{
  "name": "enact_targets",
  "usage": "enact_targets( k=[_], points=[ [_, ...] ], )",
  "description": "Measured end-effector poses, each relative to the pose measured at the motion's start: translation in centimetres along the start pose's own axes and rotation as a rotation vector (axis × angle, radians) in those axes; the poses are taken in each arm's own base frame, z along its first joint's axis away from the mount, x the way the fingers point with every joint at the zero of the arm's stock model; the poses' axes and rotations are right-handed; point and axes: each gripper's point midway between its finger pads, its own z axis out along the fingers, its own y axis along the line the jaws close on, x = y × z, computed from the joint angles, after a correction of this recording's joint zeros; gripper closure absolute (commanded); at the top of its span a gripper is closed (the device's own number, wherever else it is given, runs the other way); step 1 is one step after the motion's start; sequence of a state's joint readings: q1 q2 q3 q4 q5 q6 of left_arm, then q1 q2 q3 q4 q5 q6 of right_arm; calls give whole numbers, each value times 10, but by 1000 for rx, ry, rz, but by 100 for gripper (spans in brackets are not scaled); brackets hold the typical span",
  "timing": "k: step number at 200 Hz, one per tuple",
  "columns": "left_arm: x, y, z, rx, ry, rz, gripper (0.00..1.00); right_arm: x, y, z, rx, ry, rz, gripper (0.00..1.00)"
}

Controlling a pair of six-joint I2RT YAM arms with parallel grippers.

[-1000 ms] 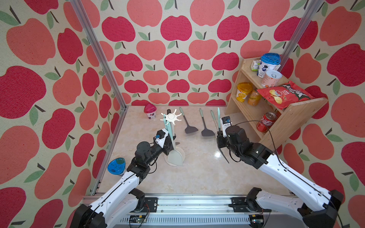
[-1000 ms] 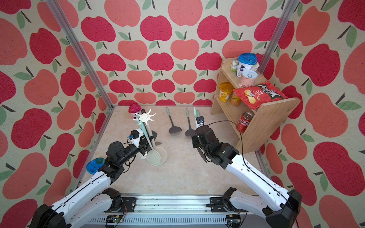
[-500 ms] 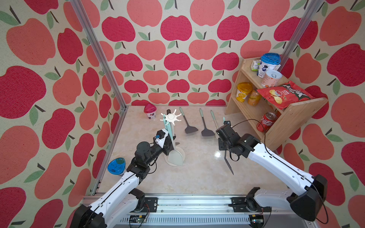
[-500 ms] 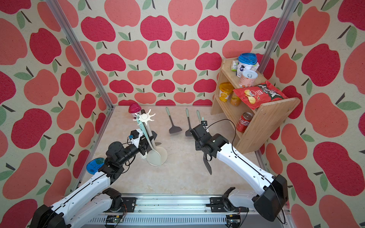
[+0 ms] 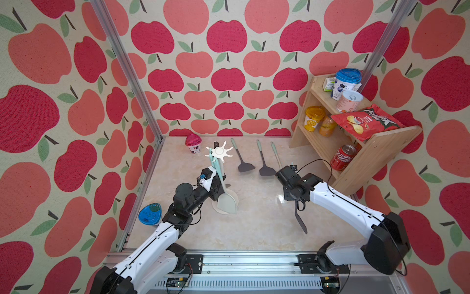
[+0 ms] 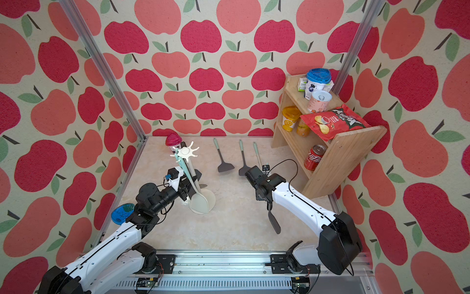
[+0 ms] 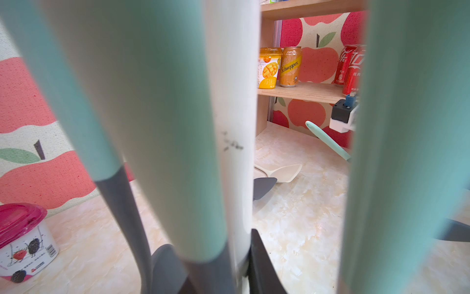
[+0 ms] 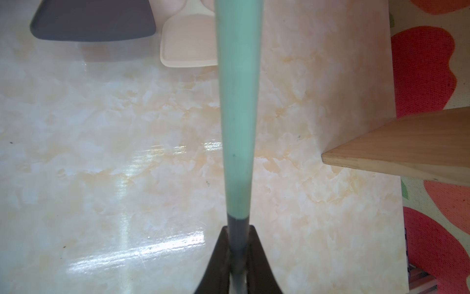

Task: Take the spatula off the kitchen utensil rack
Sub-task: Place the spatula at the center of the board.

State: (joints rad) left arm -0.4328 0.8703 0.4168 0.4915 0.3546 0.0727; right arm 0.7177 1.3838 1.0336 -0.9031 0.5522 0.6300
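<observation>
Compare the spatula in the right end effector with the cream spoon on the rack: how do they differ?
The spatula has a dark blade; the spoon has a cream head. The right end effector holds the spatula tilted, clear of the rack; the spoon hangs on the rack beside its pole. Both have mint-green handles.

R claw (image 5: 295, 201) clamped on spatula (image 5: 301, 222), dark blade pointing twd front edge of bench (image 5: 254, 236). L claw (image 5: 216, 187) at pole of kitchen utensil rack (image 5: 219, 152), w/ cream spoon (image 5: 227, 202) hanging on it. Dark turner (image 5: 246, 167) & second turner (image 5: 266, 171) lie flat nr back edge.
</observation>
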Motion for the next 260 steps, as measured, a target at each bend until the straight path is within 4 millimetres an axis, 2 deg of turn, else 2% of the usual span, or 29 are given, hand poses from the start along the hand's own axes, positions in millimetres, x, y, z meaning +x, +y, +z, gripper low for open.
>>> enact_targets(
  k=[70,115,130,174,218,242,260],
  points=[
    [-1,0,-1,-2,-1,0,100,11,9,42,111,80,-70,100],
    [0,-1,-2,-4,2,0,100,9,13,64,125,102,-65,100],
    [0,-1,-2,-4,3,0,100,8,17,70,116,105,-63,92],
    [0,0,-3,-7,3,0,100,10,25,85,119,117,-80,84],
    [0,0,-4,-13,1,1,100,3,39,87,60,89,-42,55],
    [0,0,-4,-12,1,1,100,-6,42,77,52,57,-46,46],
    [-1,0,-5,-13,0,1,100,-29,45,55,22,-26,-32,43]
  ],
)
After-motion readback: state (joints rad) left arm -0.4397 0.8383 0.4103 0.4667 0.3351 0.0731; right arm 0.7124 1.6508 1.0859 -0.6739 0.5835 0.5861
